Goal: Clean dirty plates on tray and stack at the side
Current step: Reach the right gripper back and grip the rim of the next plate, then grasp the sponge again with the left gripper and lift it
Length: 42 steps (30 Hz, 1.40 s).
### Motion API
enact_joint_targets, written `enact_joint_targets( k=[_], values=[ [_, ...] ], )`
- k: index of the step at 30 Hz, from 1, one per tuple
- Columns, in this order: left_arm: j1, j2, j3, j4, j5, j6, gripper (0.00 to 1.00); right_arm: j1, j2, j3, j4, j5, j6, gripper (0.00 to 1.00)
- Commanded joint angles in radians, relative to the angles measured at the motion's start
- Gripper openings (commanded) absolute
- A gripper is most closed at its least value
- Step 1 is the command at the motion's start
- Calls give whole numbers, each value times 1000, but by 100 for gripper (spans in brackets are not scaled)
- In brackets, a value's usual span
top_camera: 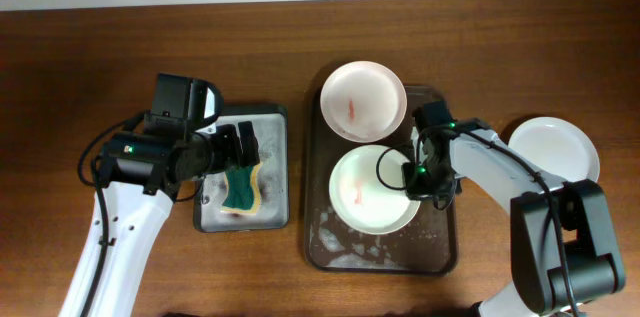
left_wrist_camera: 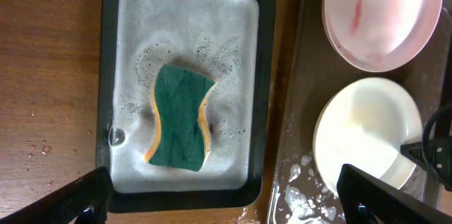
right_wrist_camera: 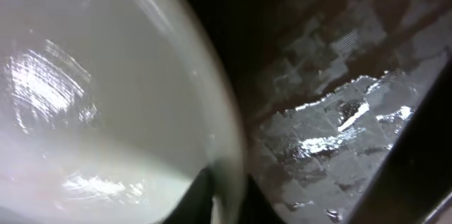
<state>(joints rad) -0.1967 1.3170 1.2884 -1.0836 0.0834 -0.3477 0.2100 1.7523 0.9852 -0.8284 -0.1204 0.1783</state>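
Right end effector (top_camera: 410, 169) clamped on near plate's (top_camera: 365, 195) rim, left end effector (top_camera: 248, 145) spread wide above sponge (top_camera: 242, 189)

Even overhead light; right wrist view blurred, glare on the wet tray (right_wrist_camera: 332, 139).

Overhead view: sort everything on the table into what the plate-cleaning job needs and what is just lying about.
Part of the job:
- brown tray with suds
- near plate and far plate on it, both red-smeared
- clean-looking plate set aside on the table
- sponge in the small soapy tray
- left gripper, right gripper

Lying about:
- nothing visible
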Motion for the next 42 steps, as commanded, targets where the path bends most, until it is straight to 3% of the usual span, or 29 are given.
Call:
enact_joint_targets(
  k=[1,4,6,10,14,15,17,18,20,25,26,27,28,29,33,34,35,36,37,38,42],
  values=[
    [0,-7,-9,-2,14,4,100,1,15,-5,23,14,-5,4],
    [-23,-7,-42,-2,-5,32,100,-28,15,-5,63,18,18,4],
    [-42,-7,-90,9,-29,31,92,-48,15,-5,51,16,18,4],
    [-59,3,-299,213,-73,27,86,-60,15,-5,32,16,18,4],
    [-59,101,-500,473,-132,-44,60,-60,15,-5,12,16,17,4],
    [-59,201,-511,537,-132,-44,42,-60,15,-5,13,16,17,4],
    [-59,274,-511,567,-134,-43,25,-60,15,-5,12,15,17,4],
    [-59,316,-511,580,-134,-43,22,-60,15,-5,12,16,18,4],
    [-59,385,-502,599,-132,-43,0,-60,15,-5,11,15,18,4],
    [-58,319,-296,384,-62,-35,0,-60,15,-5,0,16,17,4],
    [-58,306,-261,350,-62,-11,9,-60,15,-5,-2,16,17,4],
    [-58,296,-237,331,-81,13,42,-60,15,-5,-2,16,17,4],
    [-58,294,-237,319,-111,13,58,-60,15,-5,-2,16,17,4],
    [-58,295,-241,304,-140,13,64,-60,15,-5,-3,16,17,4],
    [-58,306,-341,393,-175,12,67,-60,15,-5,-4,16,17,4],
    [-59,312,-375,439,-159,12,65,-60,15,-5,-5,16,17,4],
    [-59,322,-417,492,-117,12,55,-60,15,-5,-5,16,17,4],
    [-59,334,-450,537,-70,12,38,-60,15,-5,-5,16,17,4],
    [-59,345,-468,560,-52,12,14,-60,15,-5,-5,16,18,4],
    [-59,353,-473,567,-53,12,0,-60,15,-5,-5,16,17,4],
    [-59,335,-376,475,-53,15,0,-60,15,-5,-6,16,17,4]
  ],
)
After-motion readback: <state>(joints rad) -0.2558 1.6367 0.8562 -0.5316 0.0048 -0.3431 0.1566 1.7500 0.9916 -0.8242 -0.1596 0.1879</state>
